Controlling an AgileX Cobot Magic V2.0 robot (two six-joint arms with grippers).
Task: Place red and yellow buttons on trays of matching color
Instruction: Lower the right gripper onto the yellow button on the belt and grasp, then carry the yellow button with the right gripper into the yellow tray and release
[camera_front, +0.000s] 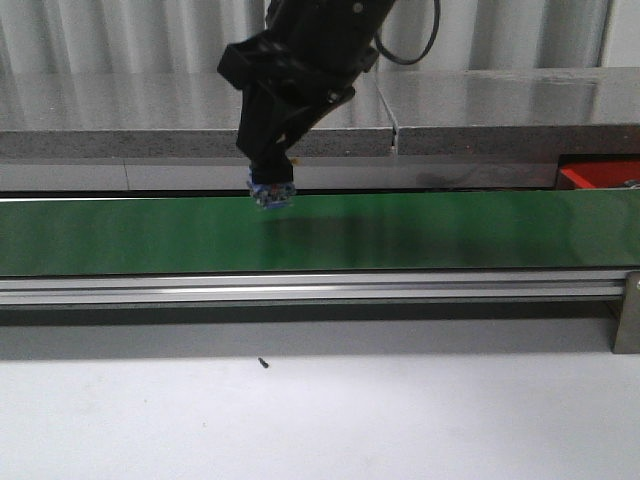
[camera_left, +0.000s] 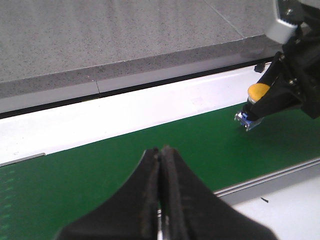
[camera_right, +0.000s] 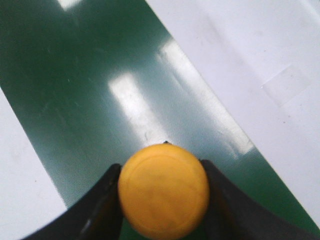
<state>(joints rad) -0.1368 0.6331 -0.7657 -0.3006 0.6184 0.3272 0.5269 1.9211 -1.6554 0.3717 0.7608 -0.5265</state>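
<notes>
My right gripper (camera_right: 163, 192) is shut on a yellow button (camera_right: 163, 189), whose round cap fills the space between the two black fingers. In the front view this gripper (camera_front: 270, 180) hangs just above the far edge of the green belt (camera_front: 450, 235), and only the button's blue-and-white base (camera_front: 271, 192) shows below it. The left wrist view shows the yellow cap (camera_left: 259, 91) and that base (camera_left: 248, 120) held in the right gripper. My left gripper (camera_left: 161, 150) is shut on nothing and hovers over the belt. A red tray (camera_front: 600, 175) peeks out at the far right behind the belt. The red button and the yellow tray are out of view.
A grey stone counter (camera_front: 130, 125) runs behind the belt. An aluminium rail (camera_front: 300, 290) borders the belt's near side, with a white table surface (camera_front: 320, 420) in front and a small dark screw (camera_front: 263, 363) lying on it.
</notes>
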